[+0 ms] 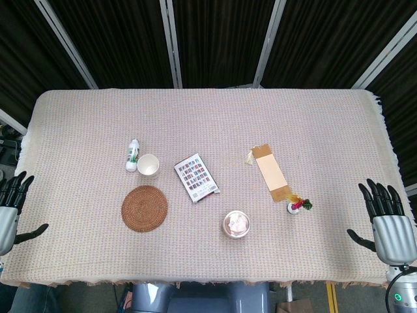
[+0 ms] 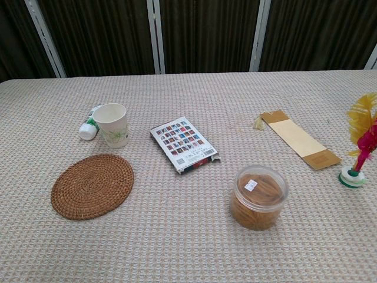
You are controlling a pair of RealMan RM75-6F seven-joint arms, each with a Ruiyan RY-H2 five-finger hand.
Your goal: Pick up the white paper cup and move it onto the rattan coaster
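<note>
The white paper cup [image 1: 148, 165] [image 2: 112, 124] stands upright on the cloth, just behind the round rattan coaster [image 1: 144, 208] [image 2: 92, 186] and apart from it. Nothing lies on the coaster. My left hand [image 1: 11, 207] hangs at the table's left edge with its fingers spread and nothing in it. At the right edge my right hand [image 1: 386, 217] is likewise spread and holds nothing. Neither hand shows in the chest view.
A small white bottle [image 1: 133, 155] [image 2: 89, 126] lies just left of the cup, not touching it. A patterned booklet [image 1: 195, 177] [image 2: 184, 144], a lidded clear tub [image 1: 236, 224] [image 2: 258, 197], a long bookmark [image 1: 270, 171] [image 2: 300, 139] and a feathered shuttlecock [image 1: 298, 204] [image 2: 360, 143] lie to the right.
</note>
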